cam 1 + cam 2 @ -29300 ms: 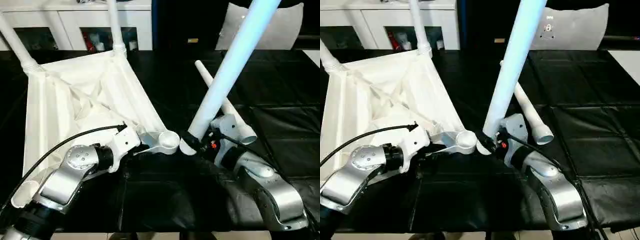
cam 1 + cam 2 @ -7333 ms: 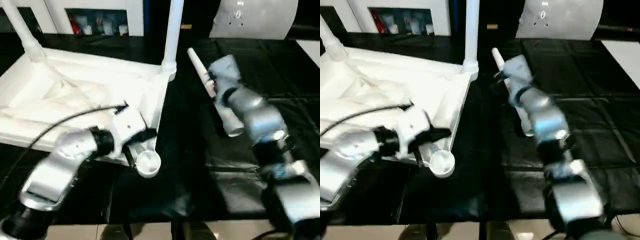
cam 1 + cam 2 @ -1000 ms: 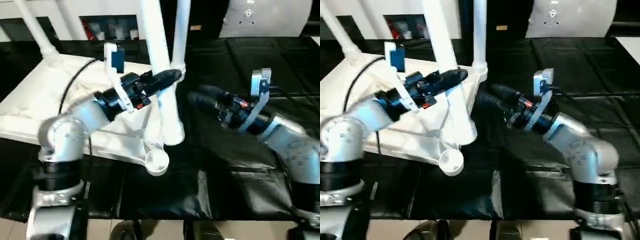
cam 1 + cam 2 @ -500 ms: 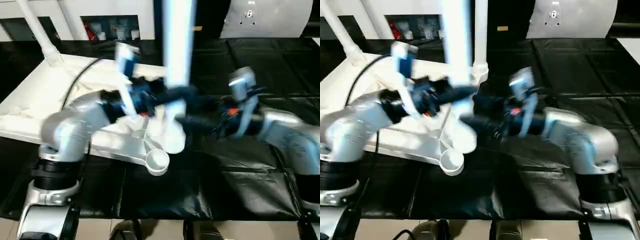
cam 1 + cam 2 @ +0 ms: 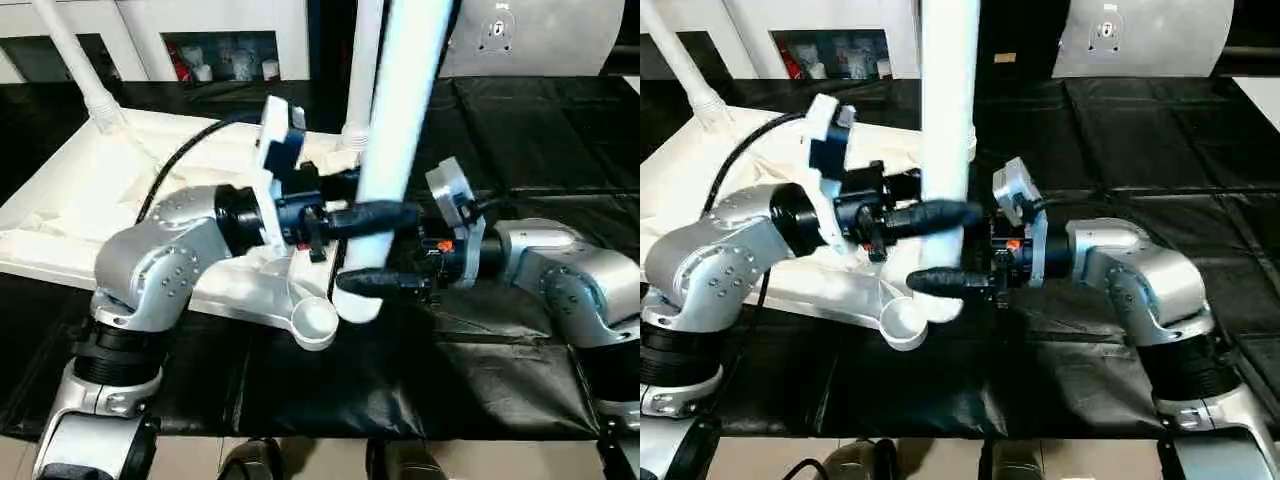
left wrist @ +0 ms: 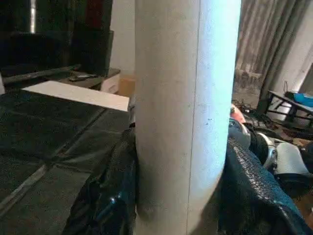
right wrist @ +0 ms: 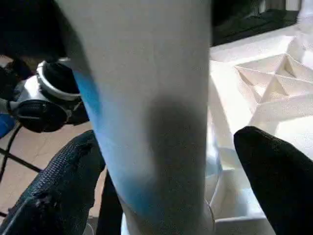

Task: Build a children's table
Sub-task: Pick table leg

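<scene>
So nearest the camera, an empty corner socket of the upside-down table top is sitting on the black desk. Just above it a white leg is being held upright, pinched by the left hand, while the right hand is spread wide around its lower end. Further back, two legs are already standing in their sockets. The leg is probably light, stiff and slippery, so it's best gripped low, near the thick end.

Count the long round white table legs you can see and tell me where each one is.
3. One white plastic leg stands at the upturned tabletop's far left corner, one at its far right corner, and one is upright in the left gripper.
</scene>
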`<state>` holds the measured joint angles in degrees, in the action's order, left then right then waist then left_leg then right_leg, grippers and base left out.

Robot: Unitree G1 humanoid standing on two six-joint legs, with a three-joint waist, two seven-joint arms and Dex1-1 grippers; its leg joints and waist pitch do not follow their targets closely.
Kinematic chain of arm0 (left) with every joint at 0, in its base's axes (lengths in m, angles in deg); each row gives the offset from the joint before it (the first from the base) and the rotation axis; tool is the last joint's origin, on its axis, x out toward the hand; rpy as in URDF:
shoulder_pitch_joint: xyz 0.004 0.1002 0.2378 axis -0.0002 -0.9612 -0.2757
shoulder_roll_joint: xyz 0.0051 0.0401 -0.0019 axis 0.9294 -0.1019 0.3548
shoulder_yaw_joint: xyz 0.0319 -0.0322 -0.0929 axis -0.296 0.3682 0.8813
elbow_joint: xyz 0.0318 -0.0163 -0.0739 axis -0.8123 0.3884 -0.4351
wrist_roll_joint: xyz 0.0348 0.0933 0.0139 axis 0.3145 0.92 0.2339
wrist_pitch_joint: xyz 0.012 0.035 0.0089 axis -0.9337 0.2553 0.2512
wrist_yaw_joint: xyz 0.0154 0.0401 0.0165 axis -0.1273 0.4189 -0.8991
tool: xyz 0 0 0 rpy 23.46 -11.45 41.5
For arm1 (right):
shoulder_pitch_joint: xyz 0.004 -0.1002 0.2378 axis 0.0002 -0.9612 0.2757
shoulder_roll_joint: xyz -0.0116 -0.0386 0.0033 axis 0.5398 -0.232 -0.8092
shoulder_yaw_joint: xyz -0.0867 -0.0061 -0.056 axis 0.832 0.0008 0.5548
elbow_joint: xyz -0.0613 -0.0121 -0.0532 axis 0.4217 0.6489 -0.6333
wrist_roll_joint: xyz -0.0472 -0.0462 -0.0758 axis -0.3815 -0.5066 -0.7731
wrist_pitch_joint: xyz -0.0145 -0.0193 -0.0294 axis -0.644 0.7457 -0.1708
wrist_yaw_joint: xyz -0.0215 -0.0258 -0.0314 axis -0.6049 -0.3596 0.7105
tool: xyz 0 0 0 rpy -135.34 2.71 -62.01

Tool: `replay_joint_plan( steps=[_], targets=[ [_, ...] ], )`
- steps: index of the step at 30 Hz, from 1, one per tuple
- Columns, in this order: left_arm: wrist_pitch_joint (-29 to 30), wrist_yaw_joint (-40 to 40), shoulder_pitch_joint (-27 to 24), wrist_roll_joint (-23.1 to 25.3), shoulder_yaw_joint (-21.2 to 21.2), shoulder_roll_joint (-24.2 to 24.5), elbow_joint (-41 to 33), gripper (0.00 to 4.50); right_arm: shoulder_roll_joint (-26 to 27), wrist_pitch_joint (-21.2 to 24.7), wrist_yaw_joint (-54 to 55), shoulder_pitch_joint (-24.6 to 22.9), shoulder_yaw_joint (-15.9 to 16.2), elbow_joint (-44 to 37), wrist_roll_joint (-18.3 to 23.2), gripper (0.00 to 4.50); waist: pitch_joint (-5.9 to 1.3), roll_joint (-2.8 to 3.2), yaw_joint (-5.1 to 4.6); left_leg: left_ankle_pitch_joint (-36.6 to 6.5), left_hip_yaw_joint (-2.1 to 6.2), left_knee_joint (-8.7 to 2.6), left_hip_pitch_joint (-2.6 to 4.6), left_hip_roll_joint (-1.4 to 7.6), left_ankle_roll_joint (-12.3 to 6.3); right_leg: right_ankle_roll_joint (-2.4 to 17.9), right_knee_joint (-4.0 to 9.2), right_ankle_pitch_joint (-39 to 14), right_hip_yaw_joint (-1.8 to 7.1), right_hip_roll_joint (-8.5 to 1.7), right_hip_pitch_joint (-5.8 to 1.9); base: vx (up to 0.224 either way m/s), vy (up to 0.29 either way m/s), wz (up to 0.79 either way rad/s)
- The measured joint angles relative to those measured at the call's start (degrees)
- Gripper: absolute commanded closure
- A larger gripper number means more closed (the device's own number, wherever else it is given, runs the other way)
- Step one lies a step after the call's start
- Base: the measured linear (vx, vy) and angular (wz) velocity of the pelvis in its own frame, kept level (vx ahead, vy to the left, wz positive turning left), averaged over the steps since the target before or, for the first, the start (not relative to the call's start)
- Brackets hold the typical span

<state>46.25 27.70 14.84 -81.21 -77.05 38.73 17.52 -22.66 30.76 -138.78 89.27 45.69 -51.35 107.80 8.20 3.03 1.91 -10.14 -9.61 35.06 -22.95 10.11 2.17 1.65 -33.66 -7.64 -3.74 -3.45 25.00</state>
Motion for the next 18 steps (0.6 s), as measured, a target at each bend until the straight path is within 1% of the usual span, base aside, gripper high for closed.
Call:
replay_joint_plan(
  steps=[2, 4, 5, 6, 8, 9, 12, 14, 15, 16, 18],
  targets=[
    [-0.08, 0.32, 0.0, 0.0, -0.01, -0.01, 0.0, 2.64, 0.08, 0.0, -0.14, 0.0, 0.0, 0.13, 0.05, 0.34, 0.0, 0.0, -0.02, 0.0, 0.0, 0.04, 0.0, 0.0, 0.0, 0.0, -0.07, 0.0, 0.01, 0.0, 0.0, 0.0, 0.0, 0.0],
    [-0.12, 0.34, 0.0, 0.0, -0.01, -0.04, 0.0, 2.64, 0.16, 0.02, -0.26, 0.0, 0.0, 0.73, 0.11, 0.37, 0.0, 0.0, -0.02, 0.0, 0.01, 0.1, 0.01, 0.0, 0.0, -0.01, -0.17, -0.01, 0.01, -0.01, 0.01, 0.0, 0.0, 0.0],
    [-0.16, 0.39, 0.0, 0.0, -0.01, -0.04, 0.0, 2.64, 0.21, 0.05, -0.44, 0.0, 0.0, 1.09, 0.11, 0.61, 0.0, 0.0, -0.02, 0.0, 0.01, 0.13, 0.02, 0.0, 0.0, -0.02, -0.22, -0.01, 0.01, -0.01, 0.03, 0.0, 0.0, 0.0],
    [-0.17, 0.41, 0.0, 0.0, -0.02, -0.04, 0.0, 2.64, 0.23, 0.05, -0.74, 0.0, 0.03, 1.13, 0.11, 0.61, 0.0, 0.0, -0.02, 0.0, 0.01, 0.14, 0.02, 0.0, 0.01, -0.03, -0.27, -0.02, 0.02, -0.01, 0.04, 0.0, 0.0, 0.0],
    [-0.21, 0.44, 0.0, 0.0, -0.02, -0.05, 0.0, 2.64, 0.23, 0.13, -1.36, 0.0, 0.11, 1.13, 0.11, 0.83, 0.0, 0.0, -0.04, 0.01, 0.01, 0.17, 0.03, 0.0, 0.03, -0.12, -0.31, -0.07, 0.02, -0.01, 0.03, 0.0, 0.0, 0.0],
    [-0.26, 0.45, 0.0, 0.01, -0.04, -0.05, 0.0, 2.64, 0.23, 0.22, -1.56, 0.0, 0.14, 1.13, 0.11, 0.83, 0.0, 0.0, -0.06, 0.02, 0.01, 0.19, 0.03, 0.01, 0.04, -0.14, -0.33, -0.08, 0.02, -0.01, 0.03, 0.0, 0.0, 0.0],
    [-0.91, 0.49, 0.0, 0.06, -0.08, -0.05, 0.0, 2.64, 0.22, 0.95, -2.33, -0.01, 0.18, 1.12, 0.11, 1.16, 0.0, 0.0, -0.08, 0.02, 0.01, 0.26, 0.03, 0.02, 0.04, -0.25, -0.37, -0.15, 0.02, -0.01, 0.03, 0.0, 0.0, 0.0],
    [-1.08, 0.5, 0.0, 0.07, -0.08, -0.07, 0.0, 2.64, 0.23, 1.33, -2.46, -0.01, 0.27, 1.13, 0.12, 1.28, 0.0, 0.0, -0.08, 0.02, 0.01, 0.3, 0.03, 0.02, 0.04, -0.27, -0.38, -0.16, 0.04, -0.01, 0.02, 0.0, 0.0, 0.0],
    [-1.09, 0.5, 0.0, 0.08, -0.08, -0.09, 0.0, 2.64, 0.22, 1.38, -2.53, -0.01, 0.29, 1.13, 0.15, 1.43, 0.0, 0.0, -0.07, 0.02, 0.01, 0.31, 0.03, 0.02, 0.04, -0.27, -0.38, -0.16, 0.04, -0.01, 0.02, 0.0, 0.0, 0.0],
    [-1.11, 0.5, 0.0, 0.08, -0.08, -0.1, 0.0, 2.64, 0.23, 1.42, -2.55, -0.01, 0.35, 1.13, 0.16, 1.43, 0.0, 0.0, -0.07, 0.03, 0.01, 0.32, 0.03, 0.02, 0.04, -0.27, -0.39, -0.16, 0.05, -0.02, 0.02, 0.0, 0.0, 0.0],
    [-1.11, 0.5, 0.01, 0.08, -0.09, -0.12, 0.0, 2.64, 0.23, 1.44, -2.56, -0.01, 0.4, 1.13, 0.16, 1.6, 0.0, 0.0, -0.07, 0.03, 0.01, 0.33, 0.03, 0.02, 0.03, -0.27, -0.39, -0.16, 0.05, -0.02, 0.01, 0.0, 0.0, 0.0]
  ],
)
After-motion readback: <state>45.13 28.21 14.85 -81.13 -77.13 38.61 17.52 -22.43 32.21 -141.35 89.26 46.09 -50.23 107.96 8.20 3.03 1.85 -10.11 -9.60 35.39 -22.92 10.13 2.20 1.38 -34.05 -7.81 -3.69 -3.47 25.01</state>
